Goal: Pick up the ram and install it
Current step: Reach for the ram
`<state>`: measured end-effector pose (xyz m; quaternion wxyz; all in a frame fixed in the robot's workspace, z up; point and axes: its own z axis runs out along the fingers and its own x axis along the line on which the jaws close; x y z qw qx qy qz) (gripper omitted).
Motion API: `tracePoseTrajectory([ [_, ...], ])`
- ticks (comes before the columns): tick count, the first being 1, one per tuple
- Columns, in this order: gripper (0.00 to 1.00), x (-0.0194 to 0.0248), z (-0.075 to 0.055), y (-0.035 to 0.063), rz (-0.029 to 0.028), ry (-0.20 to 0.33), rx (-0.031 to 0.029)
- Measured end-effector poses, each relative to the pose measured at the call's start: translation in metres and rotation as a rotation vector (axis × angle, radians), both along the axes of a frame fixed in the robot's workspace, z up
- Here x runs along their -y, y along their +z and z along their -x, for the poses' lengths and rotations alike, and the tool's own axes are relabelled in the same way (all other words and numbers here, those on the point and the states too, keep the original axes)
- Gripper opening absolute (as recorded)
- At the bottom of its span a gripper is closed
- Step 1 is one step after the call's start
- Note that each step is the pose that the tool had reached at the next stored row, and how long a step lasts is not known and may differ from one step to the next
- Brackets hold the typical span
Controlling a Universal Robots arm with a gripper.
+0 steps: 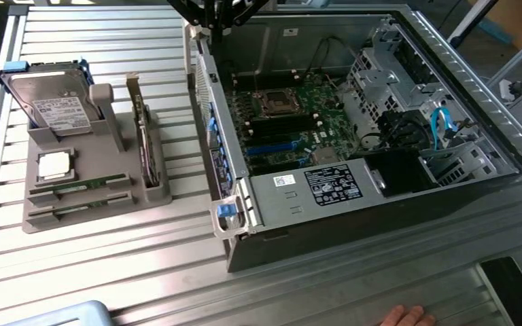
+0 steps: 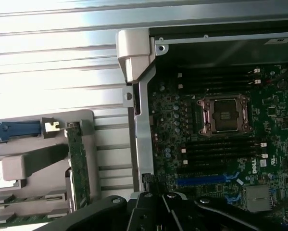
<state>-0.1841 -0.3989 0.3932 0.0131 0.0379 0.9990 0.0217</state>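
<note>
Green ram [image 1: 84,183], person's hand [image 1: 408,316] — exterior view

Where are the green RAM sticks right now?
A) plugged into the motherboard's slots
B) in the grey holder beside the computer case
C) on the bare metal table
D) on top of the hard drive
B: two RAM sticks stand on edge in the front slots of the grey holder, outside the computer case, while the memory slots on the motherboard look empty.
</note>
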Motion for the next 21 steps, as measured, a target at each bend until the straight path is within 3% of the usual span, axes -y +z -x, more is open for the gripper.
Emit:
tracePoseTrajectory([
  [21, 0.11, 0.0, 0.032, 0.0, 0.0, 0.0, -0.0001],
])
